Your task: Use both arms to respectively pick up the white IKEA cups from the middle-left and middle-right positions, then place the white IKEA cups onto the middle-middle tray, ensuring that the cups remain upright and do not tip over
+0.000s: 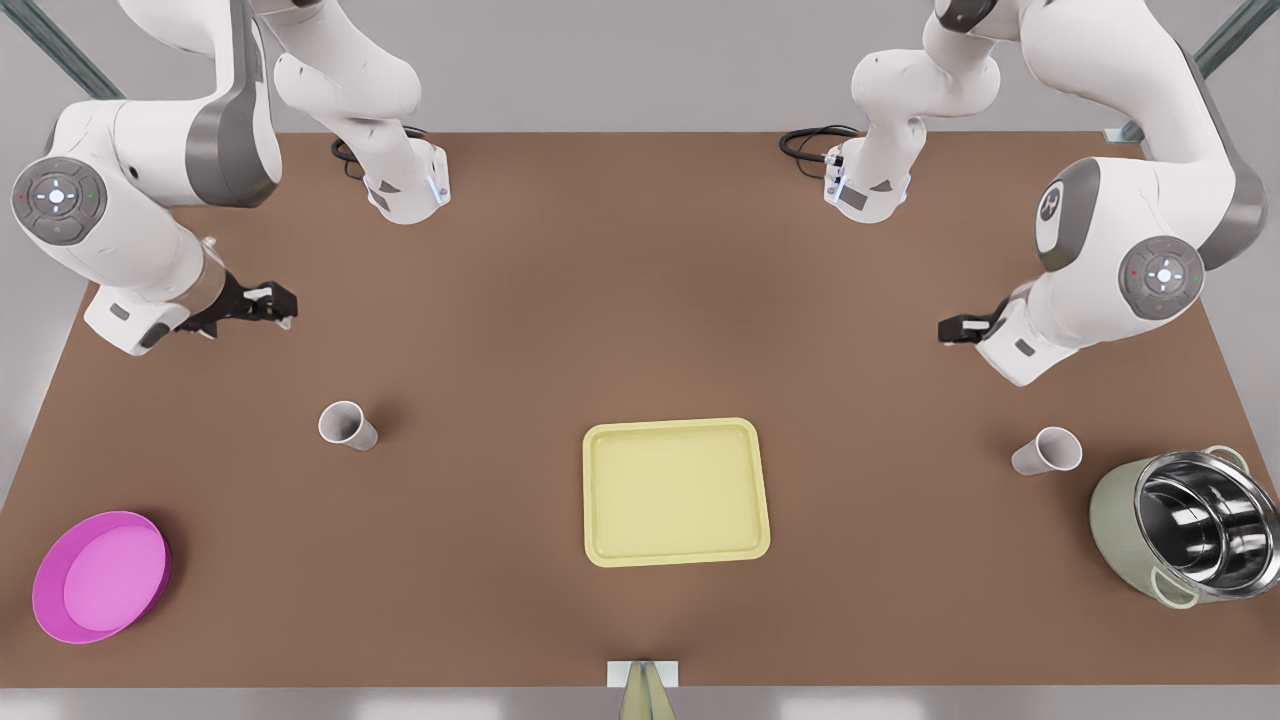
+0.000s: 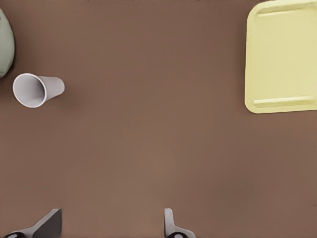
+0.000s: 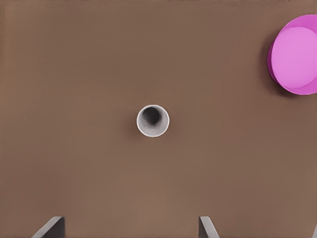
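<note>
Nothing of the task is done yet — both white IKEA cups stand upright on the brown table and the pale yellow tray holds nothing. Both pickups and both placements remain.

The left wrist view takes in the steel pot's green side, a cup and the tray, so the left gripper is the one at the front view's right. Its fingers are spread apart with nothing between them. Its cup stands on the table at about 5 o'clock from the gripper in the front view, well apart from it and just beside the steel pot. In the wrist view the cup lies far off the line between the jaws, so I judge the arm has yet to line up over it.

The right wrist view shows the magenta bowl, so the right gripper is the one at the front view's left. Its fingers are also wide apart and hold nothing. Its cup stands at about 5 o'clock from the gripper in the front view, and the wrist camera looks straight down into its mouth. That cup lies close to the midline of the jaws — better aligned than the other — but well ahead of the fingertips. The magenta bowl sits near the table's edge, away from both cups.
</note>
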Tool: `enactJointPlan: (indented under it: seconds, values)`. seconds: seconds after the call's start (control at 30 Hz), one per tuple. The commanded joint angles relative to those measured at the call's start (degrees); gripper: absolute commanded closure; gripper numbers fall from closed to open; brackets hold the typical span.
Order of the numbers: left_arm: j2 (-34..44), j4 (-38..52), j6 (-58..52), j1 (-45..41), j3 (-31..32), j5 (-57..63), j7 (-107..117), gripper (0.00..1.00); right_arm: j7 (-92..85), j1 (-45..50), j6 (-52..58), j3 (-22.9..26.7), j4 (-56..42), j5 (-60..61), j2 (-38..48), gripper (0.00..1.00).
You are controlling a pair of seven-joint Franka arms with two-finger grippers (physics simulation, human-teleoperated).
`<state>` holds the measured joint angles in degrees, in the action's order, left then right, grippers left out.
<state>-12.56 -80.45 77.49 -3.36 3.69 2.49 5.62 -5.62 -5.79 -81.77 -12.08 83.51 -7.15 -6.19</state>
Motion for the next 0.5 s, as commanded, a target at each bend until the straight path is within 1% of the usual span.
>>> enactJointPlan:
  seconds: [0.0, 0.03, 0.07, 0.1, 0.17, 0.2, 0.37, 0.47]
  values:
    - [0.1, 0.0, 1.5, 0.0, 0.0, 0.0, 2.9, 0.00, -2.7, 0.1, -1.5, 0.0, 0.2, 0.5, -0.1, 0.00]
    - [-0.3, 0.0, 1.5, 0.1, -1.0, 0.0, 1.1, 0.00, -2.5, 0.1, -1.5, 0.0, 0.1, 0.5, -0.6, 0.00]
    - [-3.3, -0.1, 7.2, 0.1, -8.6, -3.9, -8.3, 0.00, -2.2, 0.1, -1.9, 0.0, 0.1, 0.5, -0.9, 0.00]
    - [-6.1, -0.4, 12.2, 0.4, -10.5, -3.6, -11.5, 0.00, -2.3, 0.0, -2.1, 0.3, 0.4, 0.4, -1.5, 0.00]
    - [-10.2, -0.3, 18.0, 3.1, -11.2, -3.5, -16.1, 0.00, -2.4, -0.8, -2.7, 0.9, 0.4, -0.3, -3.1, 0.00]
    - [-12.2, -0.3, 20.9, 5.4, -11.2, -3.6, -20.0, 0.00, -2.5, -2.2, -4.2, 0.9, -0.1, -0.3, -5.6, 0.00]
    - [-18.1, -0.4, 30.1, 11.7, -11.3, -3.7, -22.4, 0.00, -2.2, -3.2, -8.4, 1.5, 1.4, -0.6, -11.6, 0.00]
    - [-21.4, -0.7, 31.6, 14.5, -11.3, -3.7, -22.6, 0.00, -2.2, -3.4, -13.8, 1.6, 5.3, -0.5, -12.5, 0.00]
